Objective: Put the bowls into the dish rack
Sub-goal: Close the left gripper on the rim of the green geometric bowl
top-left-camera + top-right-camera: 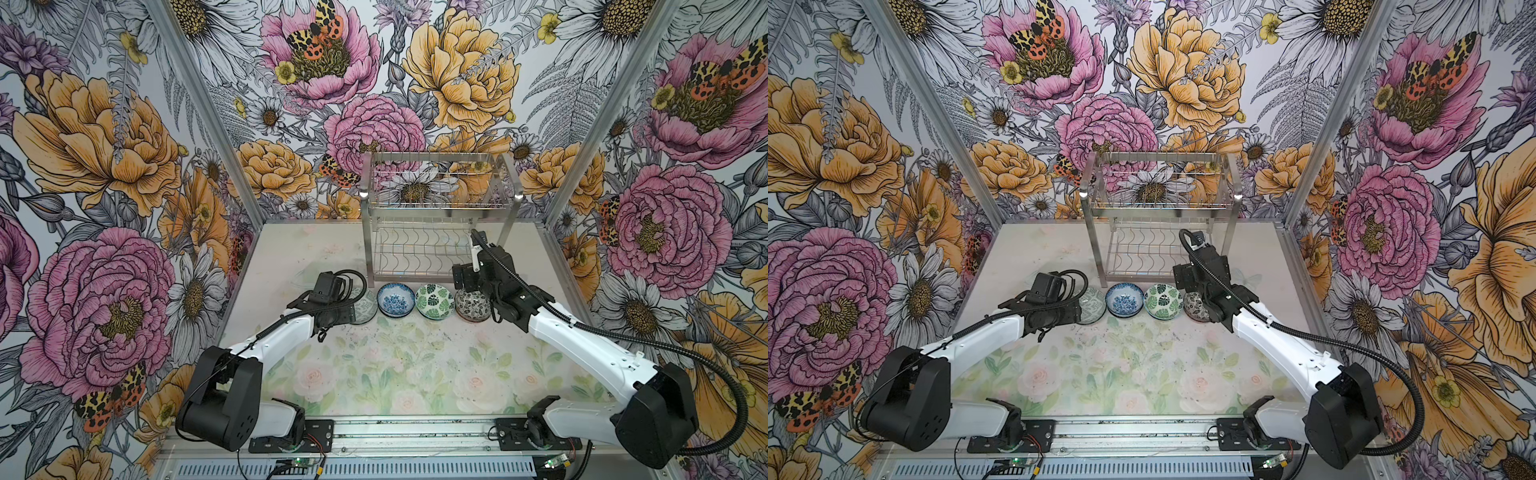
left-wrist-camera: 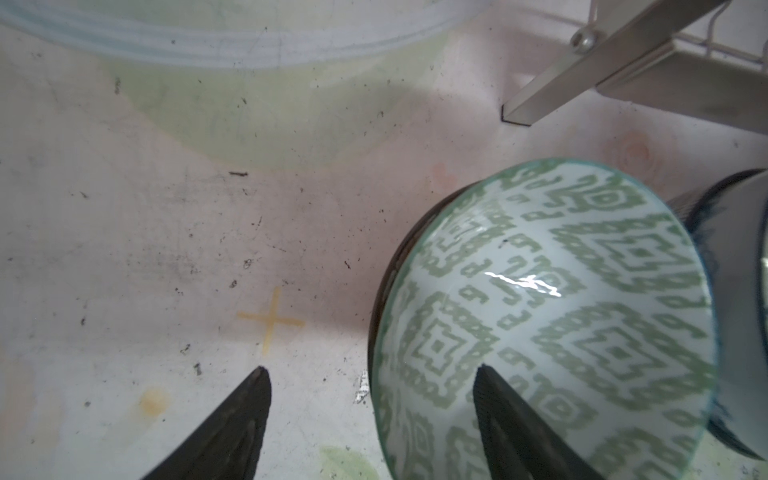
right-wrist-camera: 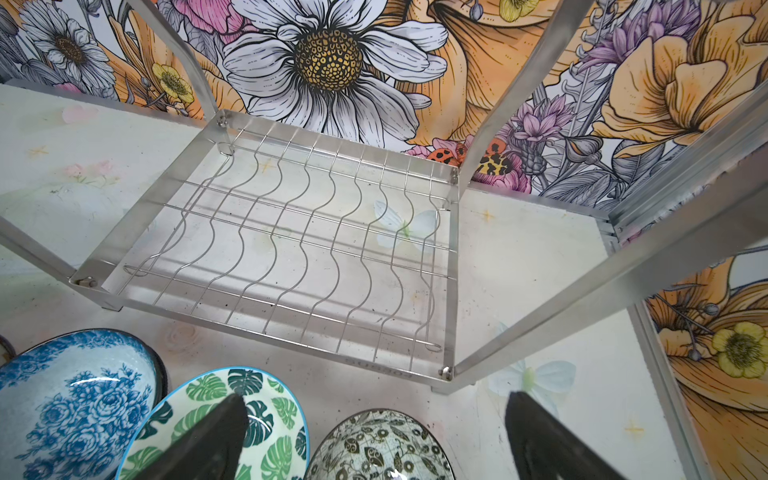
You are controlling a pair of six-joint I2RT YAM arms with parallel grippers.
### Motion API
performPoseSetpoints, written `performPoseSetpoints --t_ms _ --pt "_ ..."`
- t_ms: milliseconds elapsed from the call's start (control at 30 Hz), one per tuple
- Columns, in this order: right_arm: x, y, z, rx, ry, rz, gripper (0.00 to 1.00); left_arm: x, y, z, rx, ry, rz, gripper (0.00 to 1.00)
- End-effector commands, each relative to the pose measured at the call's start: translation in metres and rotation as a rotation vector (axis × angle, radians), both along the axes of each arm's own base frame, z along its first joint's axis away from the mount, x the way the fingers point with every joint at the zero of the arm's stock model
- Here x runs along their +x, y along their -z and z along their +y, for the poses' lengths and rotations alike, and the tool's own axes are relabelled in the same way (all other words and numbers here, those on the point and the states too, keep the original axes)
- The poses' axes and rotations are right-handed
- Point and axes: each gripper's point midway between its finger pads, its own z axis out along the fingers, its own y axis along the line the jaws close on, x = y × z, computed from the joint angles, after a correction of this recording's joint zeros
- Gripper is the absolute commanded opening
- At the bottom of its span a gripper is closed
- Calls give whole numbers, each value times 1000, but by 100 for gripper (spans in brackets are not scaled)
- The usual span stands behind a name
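Several small bowls stand in a row in front of the steel dish rack (image 1: 440,216): a pale green geometric bowl (image 1: 366,308), a blue floral bowl (image 1: 395,300), a green leaf bowl (image 1: 434,301) and a black-white floral bowl (image 1: 473,306). My left gripper (image 2: 370,374) is open astride the rim of the green geometric bowl (image 2: 561,299), with one finger inside it and the other over the table. My right gripper (image 3: 374,398) is open high in front of the rack, holding nothing. Both tiers of the rack (image 3: 266,320) hold no bowls.
A clear round plastic piece (image 2: 208,41) lies on the table left of the rack's front leg (image 2: 582,75). The blue floral bowl (image 2: 744,291) touches the geometric one. Flowered walls with aluminium posts (image 1: 582,137) close in the sides and back.
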Motion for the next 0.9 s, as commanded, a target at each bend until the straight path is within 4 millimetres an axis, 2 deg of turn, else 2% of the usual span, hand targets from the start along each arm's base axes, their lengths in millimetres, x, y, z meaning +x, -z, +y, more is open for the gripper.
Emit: performPoseSetpoints --t_ms 0,267,433,633,867 --pt "3 -11 7 11 -21 -16 99 5 0 -4 -18 -4 -15 76" --pt "2 -11 6 9 -22 -16 99 12 -13 0 -16 -17 -58 70" --pt "2 -11 7 9 -25 -15 98 19 -25 6 -9 -31 -94 57" --pt "3 -12 9 12 -30 -14 99 25 -24 6 -3 -28 -91 42" --pt "4 -11 9 10 -30 -13 99 33 -27 3 4 -24 -100 35"
